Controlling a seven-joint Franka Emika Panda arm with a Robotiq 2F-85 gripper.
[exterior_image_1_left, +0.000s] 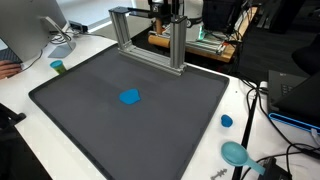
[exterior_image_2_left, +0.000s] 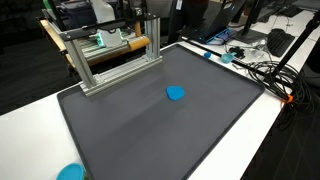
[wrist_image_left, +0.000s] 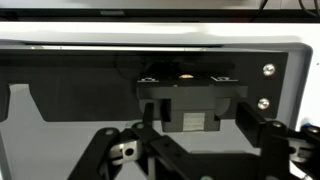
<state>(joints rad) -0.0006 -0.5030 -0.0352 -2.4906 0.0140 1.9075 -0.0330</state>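
The gripper (wrist_image_left: 192, 132) stands wide open, holding nothing; the black block (wrist_image_left: 190, 95) sits just ahead, between its fingers (wrist_image_left: 128, 148), touching neither.

Both exterior views look down at a slant from mid distance, over different corners of the dark mat (exterior_image_1_left: 100, 120), sharing it, the blue piece (exterior_image_1_left: 130, 97) and the metal frame (exterior_image_1_left: 178, 45); the wrist view sits close behind the jaws, facing a dark panel (wrist_image_left: 60, 70)
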